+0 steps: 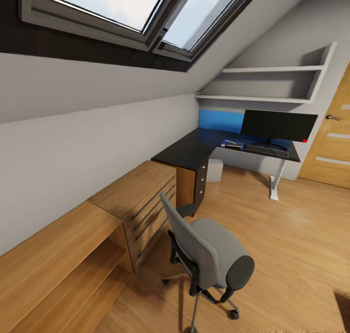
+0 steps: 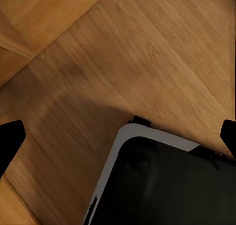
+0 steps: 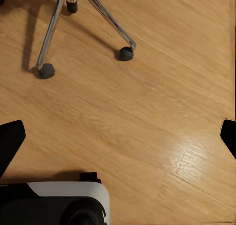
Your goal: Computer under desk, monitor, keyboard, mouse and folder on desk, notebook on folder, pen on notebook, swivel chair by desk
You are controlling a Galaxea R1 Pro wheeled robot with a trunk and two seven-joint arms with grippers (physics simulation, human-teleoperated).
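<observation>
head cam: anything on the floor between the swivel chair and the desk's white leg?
Nothing: in the head view, bare wood floor runs from the swivel chair to the desk's white leg.

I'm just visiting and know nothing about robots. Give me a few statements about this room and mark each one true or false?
1. The monitor stands on the dark desk. True.
2. The swivel chair is tucked right against the desk. False: it stands apart, out on the wooden floor.
3. The keyboard lies in front of the monitor. True.
4. The wall shelves are packed with books. False: they look bare.
5. The door is beside the desk. True.
</observation>
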